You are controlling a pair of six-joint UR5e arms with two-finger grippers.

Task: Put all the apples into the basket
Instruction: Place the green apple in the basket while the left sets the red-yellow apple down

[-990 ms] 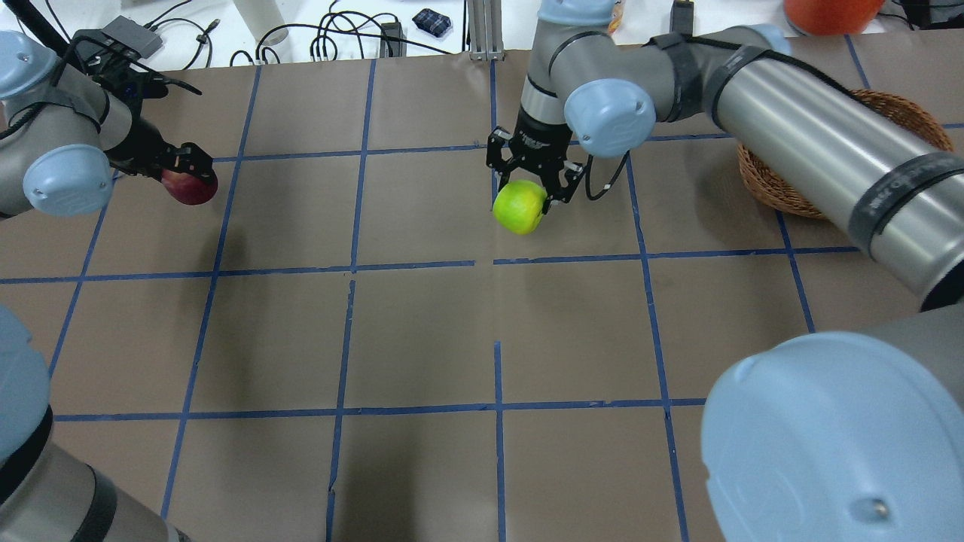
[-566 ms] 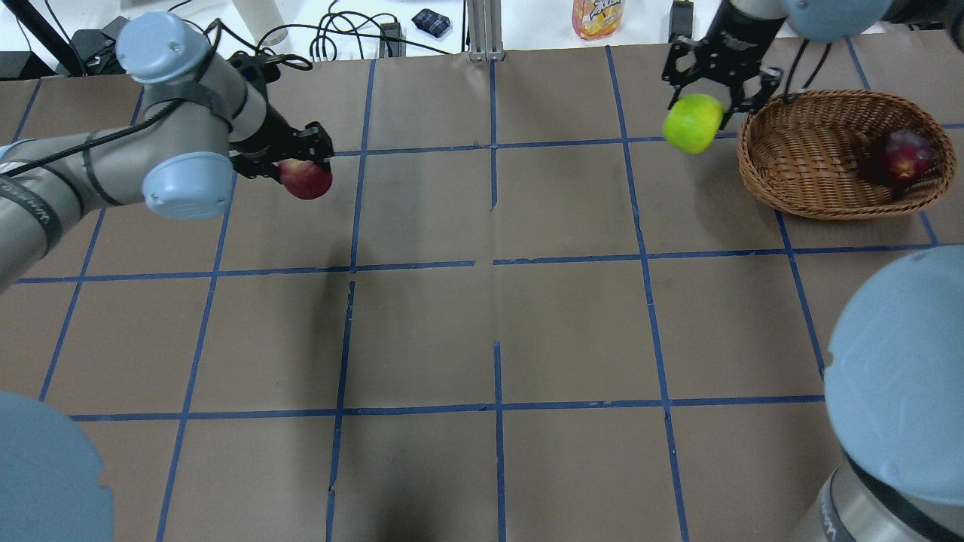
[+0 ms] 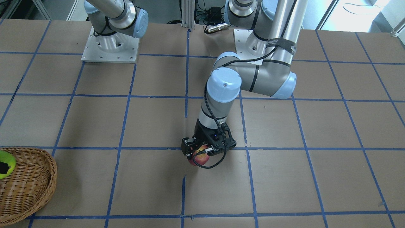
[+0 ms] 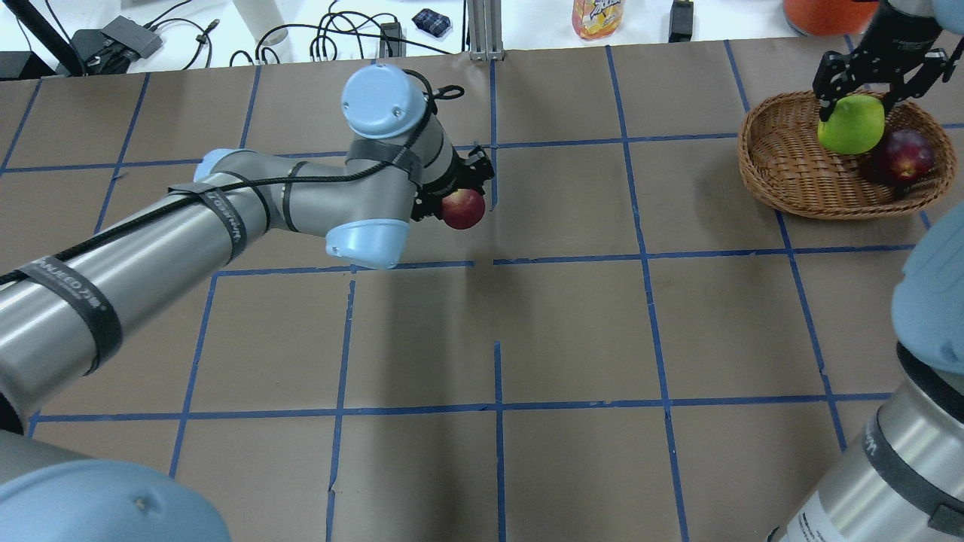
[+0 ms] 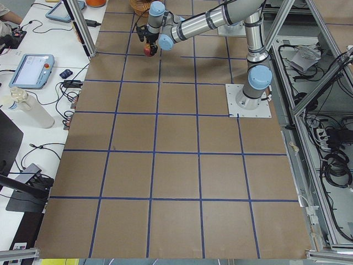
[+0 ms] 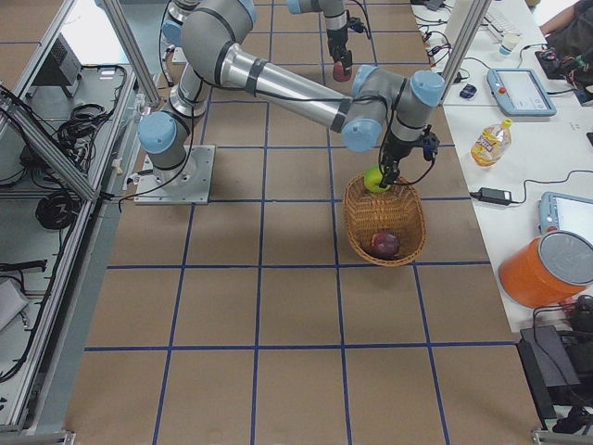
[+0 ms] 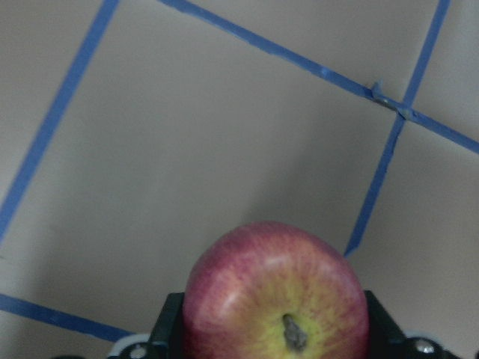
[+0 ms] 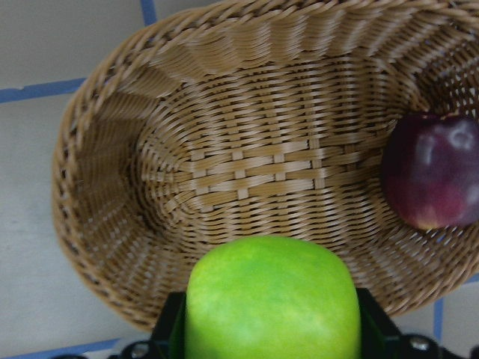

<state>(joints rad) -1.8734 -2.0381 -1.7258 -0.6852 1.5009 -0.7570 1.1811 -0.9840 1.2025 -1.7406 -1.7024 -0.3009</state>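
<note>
My left gripper [image 4: 461,197] is shut on the red apple [image 4: 464,210], held above the mat near the table's middle; the left wrist view shows this yellow-flecked apple [image 7: 277,292] between the jaws. Over the wicker basket [image 4: 776,181] at the far right, my right gripper [image 4: 858,105] is shut on the yellow-green apple [image 4: 852,126]. The right wrist view shows that apple [image 8: 273,299] above the basket's woven floor [image 8: 247,172]. A dark maroon apple [image 4: 906,154] lies inside the basket against its right wall.
Brown mat with blue tape lines [image 4: 497,263] covers the table. A juice bottle [image 4: 596,16], cables and an orange container [image 4: 828,13] sit beyond the far edge. My left arm [image 4: 226,218] stretches across the left half.
The left arm carried the red apple rightward to the table's middle. The right arm carried the yellow-green apple from beside the basket's left rim to over the basket.
</note>
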